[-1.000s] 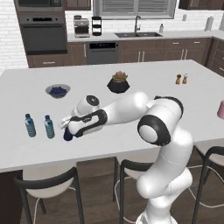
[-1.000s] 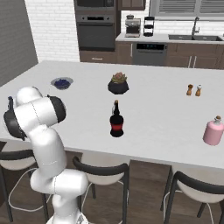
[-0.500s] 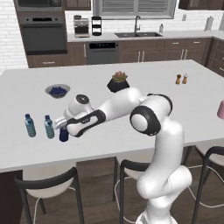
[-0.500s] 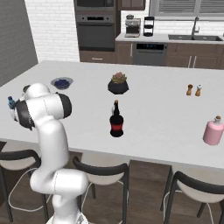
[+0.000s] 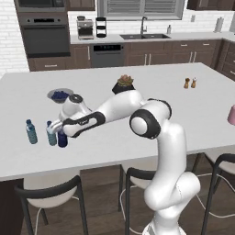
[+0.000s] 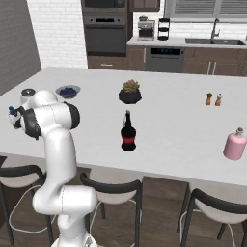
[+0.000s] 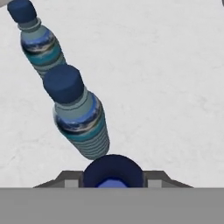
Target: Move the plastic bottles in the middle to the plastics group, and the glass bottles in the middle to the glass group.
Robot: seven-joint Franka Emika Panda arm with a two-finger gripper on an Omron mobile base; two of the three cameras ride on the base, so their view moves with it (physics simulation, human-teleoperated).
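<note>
The navy bottle (image 5: 62, 139) stands upright on the white island (image 5: 151, 110), at its left end near the front edge, just beside the nearer of the two teal bottles. The island is the biggest thing here, with dark stools (image 6: 113, 193) tucked along its near side. The white arm (image 5: 120, 104) reaches low and far to the left across the top, ending at the gripper (image 5: 61, 131), which sits over the navy bottle. In the hand view the gripper (image 7: 113, 183) has its jaws partly closed, one on each side of the navy bottle (image 7: 113, 171), which fills the gap between them; the jaws hold it.

The red bottle (image 6: 128, 134) stands upright near the middle of the island, well apart from the rest. The pink vessel (image 6: 235, 144) stands at the right end. A dark pot with a plant (image 6: 130, 91) sits behind the red bottle, and a bowl (image 5: 59, 95) lies farther left. The teal bottles (image 5: 51, 133) (image 5: 31, 131) stand side by side near each other, left of the navy one. Two small shakers (image 5: 190, 83) stand towards the far right.
</note>
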